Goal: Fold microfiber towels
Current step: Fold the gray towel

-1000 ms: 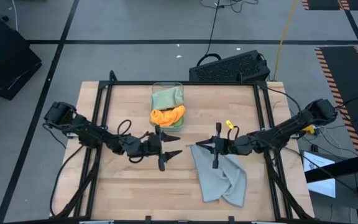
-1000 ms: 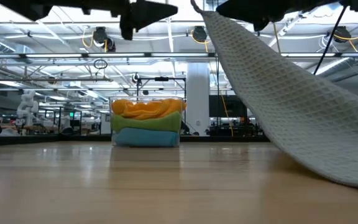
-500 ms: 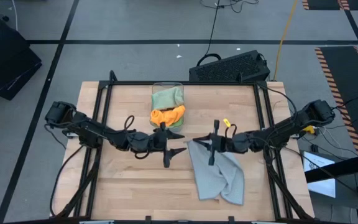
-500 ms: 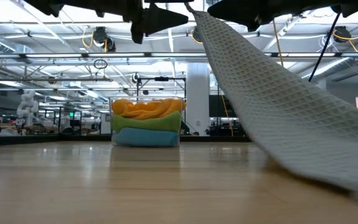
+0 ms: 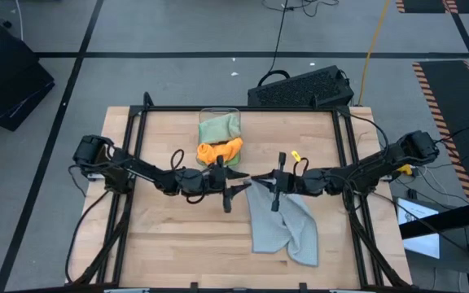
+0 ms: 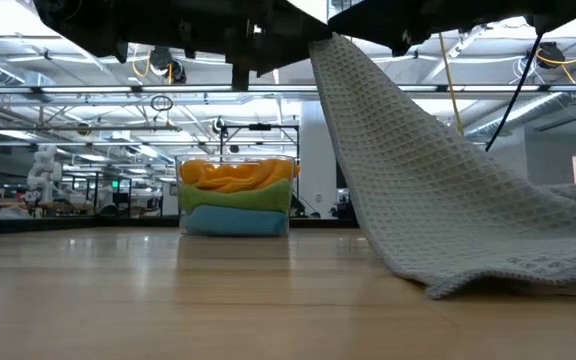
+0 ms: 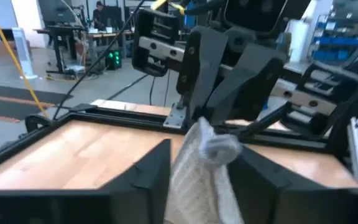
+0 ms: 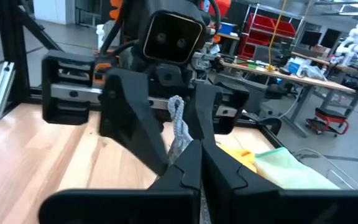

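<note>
Handover in mid-air: both grippers meet at one raised corner of the grey towel.

From above, the right gripper (image 5: 273,181) is pinched tight on a corner of the light grey towel (image 5: 282,228), lifting it so the left gripper (image 5: 233,185) can come at it head-on; the rest trails down over the table (image 5: 161,236), rumpled and doubled near the front edge. Low view: the towel (image 6: 438,190) drapes from that raised corner in a steep slope, waffle weave plain to see, its lower part puddled on the wood; behind, the clear bin (image 6: 236,195) stacks orange over green over blue cloths. Left wrist view: the towel corner (image 7: 205,155) sits between the half-spread fingers (image 7: 148,174), not yet clamped, I'd judge. Right wrist view: its own fingers (image 8: 185,168) clasp the grey tuft (image 8: 178,124), the other arm facing close.
</note>
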{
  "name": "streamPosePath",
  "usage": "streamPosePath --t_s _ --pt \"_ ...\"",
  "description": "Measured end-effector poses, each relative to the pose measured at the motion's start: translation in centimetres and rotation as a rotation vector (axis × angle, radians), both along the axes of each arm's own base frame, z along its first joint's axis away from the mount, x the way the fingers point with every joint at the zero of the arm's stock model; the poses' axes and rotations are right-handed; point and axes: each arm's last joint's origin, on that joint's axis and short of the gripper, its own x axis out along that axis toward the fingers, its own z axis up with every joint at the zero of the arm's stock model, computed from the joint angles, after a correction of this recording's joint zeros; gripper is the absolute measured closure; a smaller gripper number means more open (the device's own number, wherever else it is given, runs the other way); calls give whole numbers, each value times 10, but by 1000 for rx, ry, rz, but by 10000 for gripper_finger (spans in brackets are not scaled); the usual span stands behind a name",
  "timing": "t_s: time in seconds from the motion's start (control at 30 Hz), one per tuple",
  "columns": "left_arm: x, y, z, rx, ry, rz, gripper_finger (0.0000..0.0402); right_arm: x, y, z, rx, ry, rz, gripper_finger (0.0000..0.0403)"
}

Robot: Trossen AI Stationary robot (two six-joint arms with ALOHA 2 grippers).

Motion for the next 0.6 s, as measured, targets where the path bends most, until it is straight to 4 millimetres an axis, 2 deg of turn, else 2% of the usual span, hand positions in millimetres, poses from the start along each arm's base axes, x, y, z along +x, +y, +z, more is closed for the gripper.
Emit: streamPosePath --t_s 0.17,0.23,0.33,0.43,0.6 --pt "-2 -4 2 54 2 -5 360 0 0 -4 -5 43 0 403" --pt "-4 -7 5 68 10 -13 389 -1 0 -5 -7 53 3 401" --pt "-7 -10 4 79 66 -27 388 -4 5 -7 -14 90 20 386" --pt "-14 -17 1 70 166 -53 393 -14 9 -5 60 138 32 359" --pt "-23 -27 -7 39 302 -86 389 -34 15 -22 201 367 -3 315"
